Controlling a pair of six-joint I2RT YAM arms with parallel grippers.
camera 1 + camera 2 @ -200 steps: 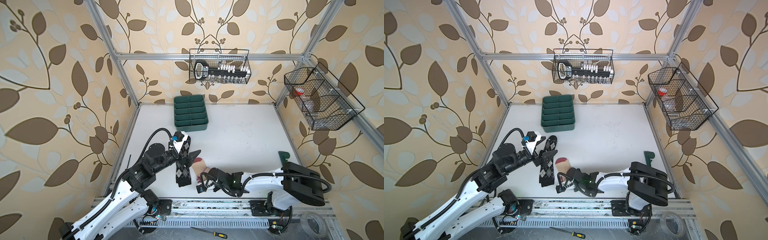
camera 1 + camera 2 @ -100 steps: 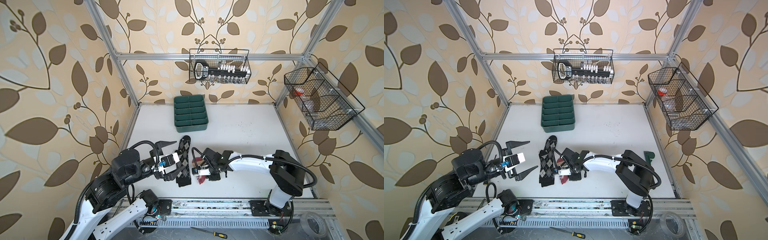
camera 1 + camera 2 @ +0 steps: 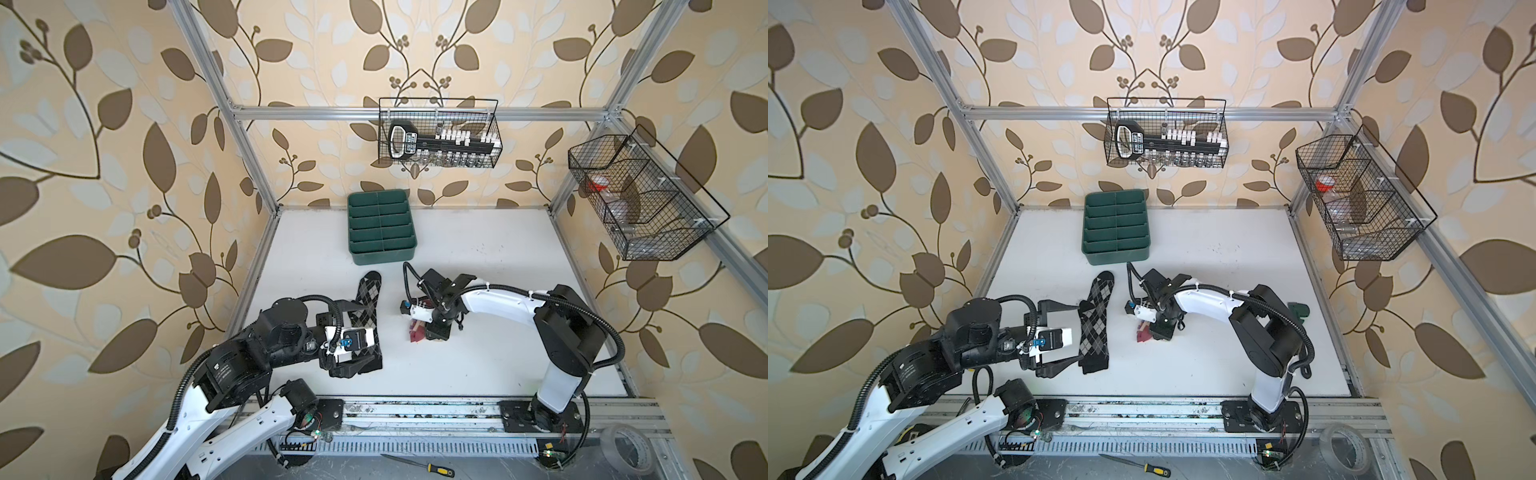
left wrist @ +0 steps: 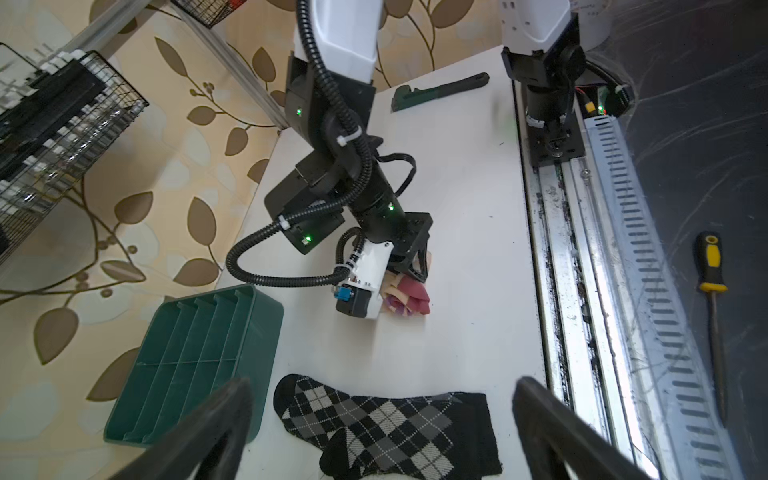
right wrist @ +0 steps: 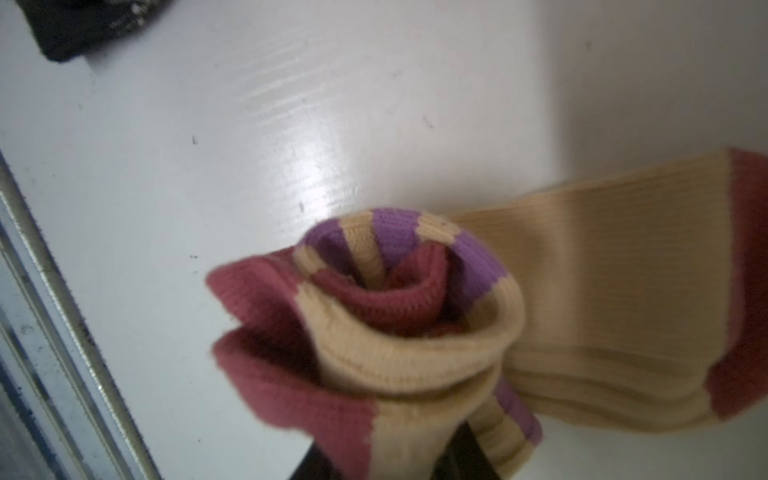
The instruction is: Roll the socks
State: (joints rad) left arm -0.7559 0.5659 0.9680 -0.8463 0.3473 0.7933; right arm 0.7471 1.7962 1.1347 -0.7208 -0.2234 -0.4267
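two socks: mid-frame in a top view the right gripper [image 3: 434,328] pinches the half-rolled beige sock [image 3: 417,331], likely holding its coil; left of it the argyle sock [image 3: 367,305] lies flat by the wide-open, empty left gripper [image 3: 365,335].

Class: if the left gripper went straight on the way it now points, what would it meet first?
The left gripper would most likely meet the right gripper at the beige sock, ahead of its open jaws; it is high enough to pass over the argyle sock.
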